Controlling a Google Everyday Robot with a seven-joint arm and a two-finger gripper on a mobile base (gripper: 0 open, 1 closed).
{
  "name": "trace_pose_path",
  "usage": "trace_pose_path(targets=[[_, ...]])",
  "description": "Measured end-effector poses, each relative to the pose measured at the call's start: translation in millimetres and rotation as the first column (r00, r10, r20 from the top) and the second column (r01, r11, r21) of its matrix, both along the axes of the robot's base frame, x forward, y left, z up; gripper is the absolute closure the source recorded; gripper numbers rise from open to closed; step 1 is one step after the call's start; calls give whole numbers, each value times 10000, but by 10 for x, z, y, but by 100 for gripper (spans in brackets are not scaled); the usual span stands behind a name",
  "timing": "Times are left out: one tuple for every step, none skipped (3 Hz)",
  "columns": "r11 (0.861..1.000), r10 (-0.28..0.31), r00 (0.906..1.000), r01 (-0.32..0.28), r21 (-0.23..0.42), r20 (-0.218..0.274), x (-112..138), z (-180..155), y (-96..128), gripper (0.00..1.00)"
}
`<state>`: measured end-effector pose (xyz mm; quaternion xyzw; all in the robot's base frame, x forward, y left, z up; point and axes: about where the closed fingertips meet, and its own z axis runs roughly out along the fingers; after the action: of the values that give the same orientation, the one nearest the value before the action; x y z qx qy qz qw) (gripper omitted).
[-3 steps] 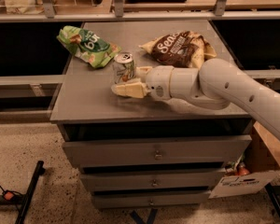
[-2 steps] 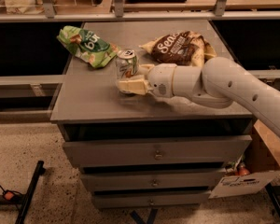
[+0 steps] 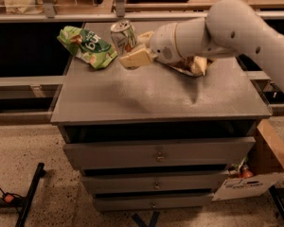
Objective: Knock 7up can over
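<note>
The 7up can (image 3: 122,37), white-silver with green markings and a silver top, is held in the air above the grey cabinet top (image 3: 156,96). It leans slightly to the left, and its base is clear of the surface. My gripper (image 3: 134,48) is right against the can's right side. Its cream fingers (image 3: 132,59) are closed on the can, one low by the can's base and one higher behind it. The white arm (image 3: 236,27) comes in from the right.
A green snack bag (image 3: 87,46) lies just left of the can. A brown and yellow snack bag (image 3: 191,64) is mostly hidden behind the arm. Drawers (image 3: 156,154) sit below the top, a shelf rail behind, and a cardboard box (image 3: 255,174) at lower right.
The gripper and the can have moved mostly up, off the cabinet top, closer to the green bag. The can now leans a little.
</note>
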<state>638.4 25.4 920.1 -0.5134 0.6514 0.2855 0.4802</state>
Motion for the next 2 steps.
trace_pose_path(targets=[[9710,548,9965,-385,-2359,632,158,277,-24,79],[8552,1386,9876,-818,-5119,738,137,254,-97,81]])
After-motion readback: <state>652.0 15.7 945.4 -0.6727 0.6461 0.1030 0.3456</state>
